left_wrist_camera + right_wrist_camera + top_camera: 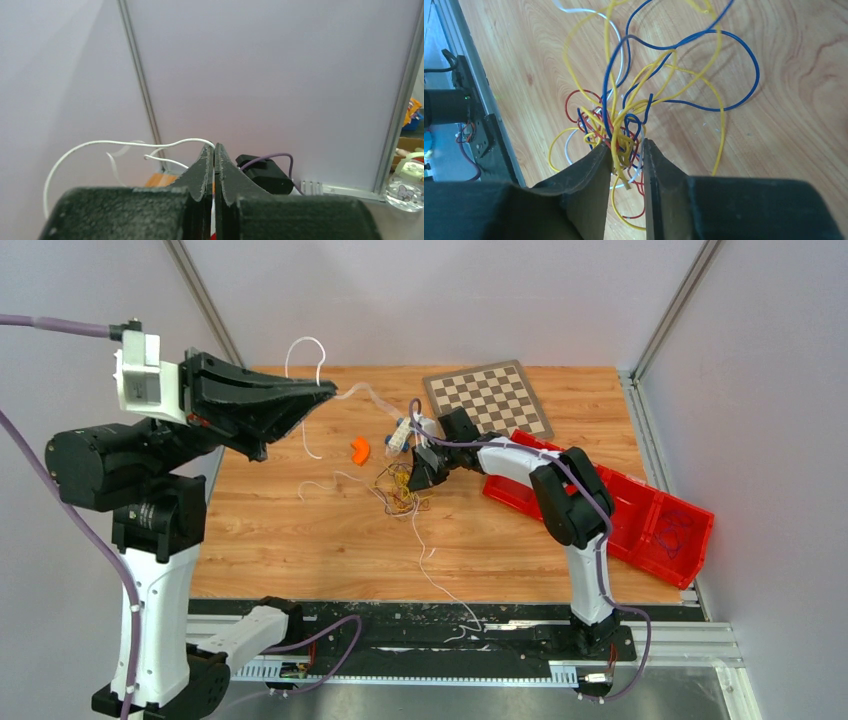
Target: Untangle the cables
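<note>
Fingers (270, 405) of the left gripper (328, 390), seen from above, hang high over the wooden surface (280, 530) and pinch a white cable (303, 348) that loops up past their tip. The right gripper (422, 468) is down at the tangle of cables (400, 492) mid-surface, near an orange scrap (359, 449), a chessboard (488, 398) and a red bin (655, 525).

From the left wrist, both fingers are pressed flat together, with the white cable (125, 144) coming out at their tips.

From the right wrist, the fingers (584, 180) are partly open around the knot, with yellow, blue, red and white strands bunched between them.

My worry is that the thin white cable slips out of that pinch. Pulling once the knot is clamped may also cinch it tighter, or drag the whole bunch along instead of freeing one strand.
</note>
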Tool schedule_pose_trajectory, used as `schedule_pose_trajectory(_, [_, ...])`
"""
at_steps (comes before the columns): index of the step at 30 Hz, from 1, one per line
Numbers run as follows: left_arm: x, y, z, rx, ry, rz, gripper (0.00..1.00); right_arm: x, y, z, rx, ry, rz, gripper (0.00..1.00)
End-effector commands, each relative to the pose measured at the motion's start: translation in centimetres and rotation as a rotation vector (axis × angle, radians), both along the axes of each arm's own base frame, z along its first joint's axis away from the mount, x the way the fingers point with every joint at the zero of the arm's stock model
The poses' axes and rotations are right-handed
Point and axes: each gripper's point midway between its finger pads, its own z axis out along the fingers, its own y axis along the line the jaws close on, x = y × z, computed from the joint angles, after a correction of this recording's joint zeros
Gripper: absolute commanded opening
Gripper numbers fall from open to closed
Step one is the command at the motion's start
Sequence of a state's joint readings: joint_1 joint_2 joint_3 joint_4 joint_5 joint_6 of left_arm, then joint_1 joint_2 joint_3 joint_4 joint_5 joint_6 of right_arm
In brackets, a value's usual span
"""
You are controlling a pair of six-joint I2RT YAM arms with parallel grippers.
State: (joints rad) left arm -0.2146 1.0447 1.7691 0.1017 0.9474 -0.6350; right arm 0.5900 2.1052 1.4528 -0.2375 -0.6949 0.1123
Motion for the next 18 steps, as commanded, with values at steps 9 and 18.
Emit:
schedule_pose_trajectory(9, [7.8,-1.0,-13.9,0.121,0.388,0.054,0.0,2.4,3.0,16.6,0.256,-0.271,0.141,0.5])
schedule_pose_trajectory(18, [6.9,-2.9,-21.9,0.272,0.541,-0.166,0.0,-4.0,-7.9,22.0,0.179,-0.377,0.117,0.98])
